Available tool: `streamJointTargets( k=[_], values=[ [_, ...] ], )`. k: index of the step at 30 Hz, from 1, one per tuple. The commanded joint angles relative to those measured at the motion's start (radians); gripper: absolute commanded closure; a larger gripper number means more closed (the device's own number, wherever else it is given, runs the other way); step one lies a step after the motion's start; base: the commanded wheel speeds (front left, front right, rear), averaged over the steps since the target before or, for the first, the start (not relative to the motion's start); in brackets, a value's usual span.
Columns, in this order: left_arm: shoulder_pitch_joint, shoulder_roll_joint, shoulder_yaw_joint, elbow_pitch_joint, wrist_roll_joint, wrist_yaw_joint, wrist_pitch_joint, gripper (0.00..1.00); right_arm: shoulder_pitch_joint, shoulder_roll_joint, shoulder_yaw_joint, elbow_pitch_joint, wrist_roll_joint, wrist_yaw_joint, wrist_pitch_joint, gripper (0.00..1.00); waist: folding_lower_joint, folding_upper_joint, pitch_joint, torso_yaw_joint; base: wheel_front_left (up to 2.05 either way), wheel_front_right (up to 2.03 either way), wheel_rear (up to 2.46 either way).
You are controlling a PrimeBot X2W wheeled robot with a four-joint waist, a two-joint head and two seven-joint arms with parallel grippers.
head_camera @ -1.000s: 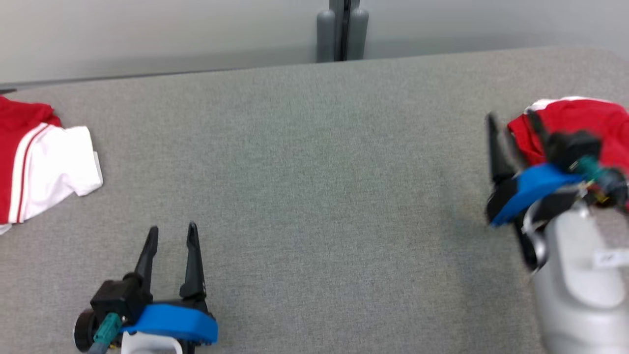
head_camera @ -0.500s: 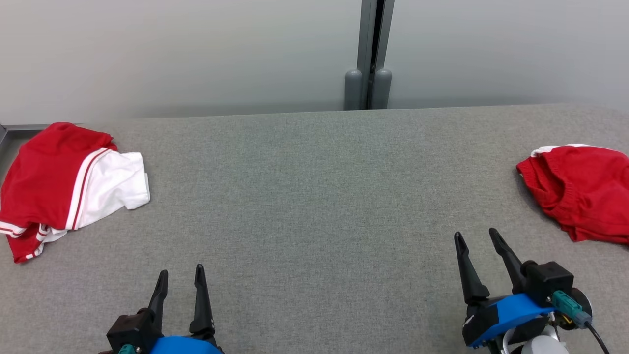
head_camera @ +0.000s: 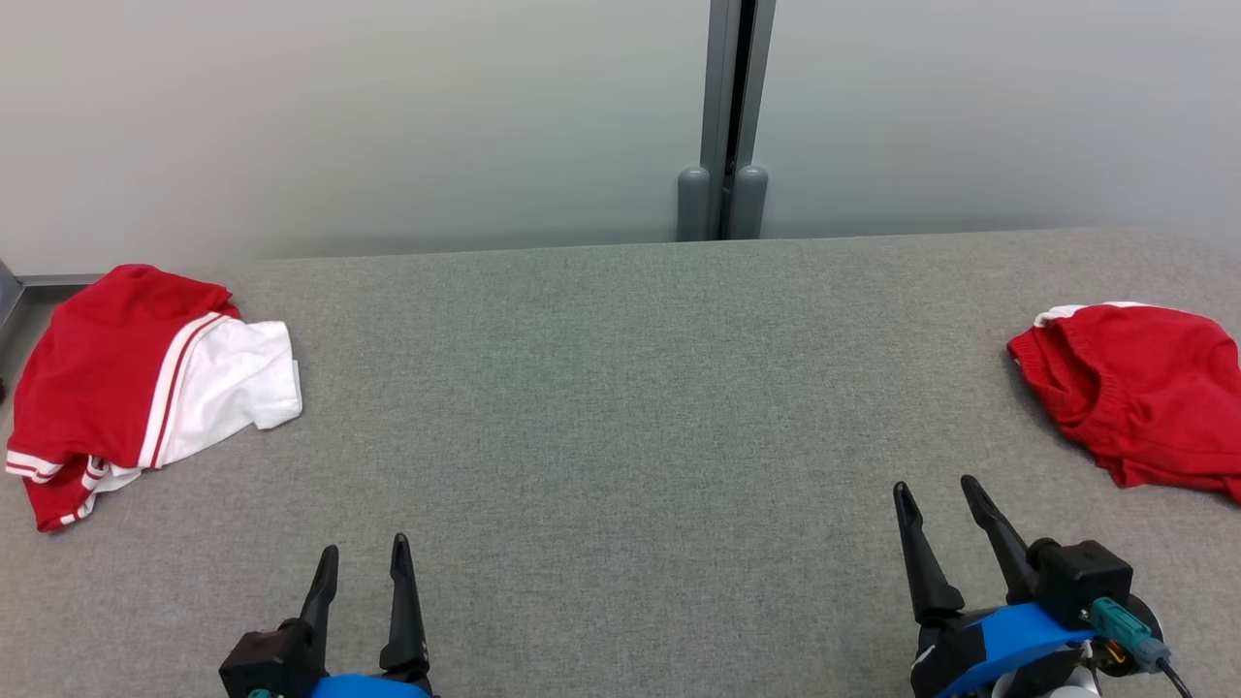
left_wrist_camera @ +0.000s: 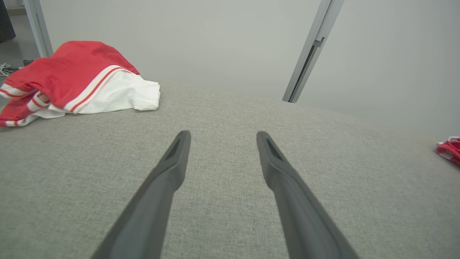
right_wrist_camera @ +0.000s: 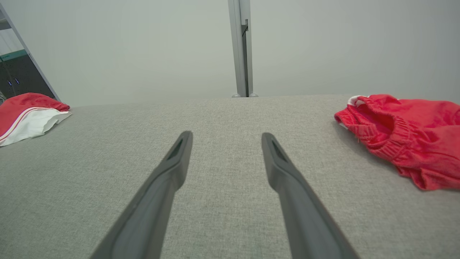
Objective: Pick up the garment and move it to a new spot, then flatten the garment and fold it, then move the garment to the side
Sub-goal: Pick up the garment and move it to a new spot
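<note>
Hovering low over the grey felt-covered table (head_camera: 620,407), the left gripper (head_camera: 365,548) and right gripper (head_camera: 936,485) both stand with jaws spread wide and nothing between them in the head view. Well ahead and outward of the left gripper lies the red-and-white striped cloth garment (head_camera: 145,378). Ahead and outward of the right gripper lies the crumpled red garment with an elastic waistband (head_camera: 1144,388). Neither is touched. Which one is meant I can't say, though the crumpled one seems likelier.

The left wrist view adds the striped garment's stacked layers and hems, ahead-left of the fingers.

The right wrist view adds the red waistband's raised, gathered edge, ahead-right of the fingers. I'd approach low, pinch that edge, then lift it clear before carrying it towards the bare cloth between the grippers.
</note>
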Motion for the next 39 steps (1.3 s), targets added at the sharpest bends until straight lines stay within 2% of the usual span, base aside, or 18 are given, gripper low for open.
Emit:
streamJointTargets(
  k=[1,7,11,24,29,34,39],
  values=[
    [0.001,0.003,0.0,0.002,0.007,-0.005,-0.005,0.0,0.012,-0.002,-0.001,-0.007,0.003,0.0,0.004,0.0,0.0001,0.0,0.0,0.001,0.0,0.0,0.0],
    [-0.006,0.005,-0.001,0.005,0.008,-0.006,-0.005,0.0,0.016,-0.002,-0.005,-0.011,0.0,0.0,0.008,0.0,0.0001,0.0,0.002,0.008,0.0,0.0,0.0],
    [-0.018,0.004,-0.005,0.003,0.01,-0.006,-0.005,0.0,0.02,-0.002,-0.012,-0.015,-0.012,0.0,0.015,0.0,0.0001,0.0,0.001,0.037,0.0,0.0,0.0],
    [0.003,0.022,0.007,-0.022,0.021,0.007,-0.005,0.0,0.042,-0.002,0.001,-0.035,-0.011,0.0,0.026,0.0,0.0001,0.0,-0.024,0.287,0.0,0.0,0.0],
    [0.02,0.032,0.009,-0.03,0.019,0.01,-0.003,0.0,0.045,-0.002,0.029,-0.029,-0.003,0.0,0.035,0.0,0.0001,0.0,-0.036,0.357,0.0,0.0,0.0],
    [0.028,0.04,0.01,-0.041,0.015,0.017,0.0,0.0,0.044,-0.002,0.048,-0.03,0.001,0.0,0.04,0.0,0.0001,0.0,-0.042,0.39,0.0,0.0,0.0],
    [0.029,0.056,0.032,-0.055,0.007,0.025,-0.002,0.0,0.026,-0.002,0.076,-0.042,-0.012,0.0,0.048,0.0,0.0001,0.0,-0.031,0.386,0.0,0.0,0.0]
  ],
)
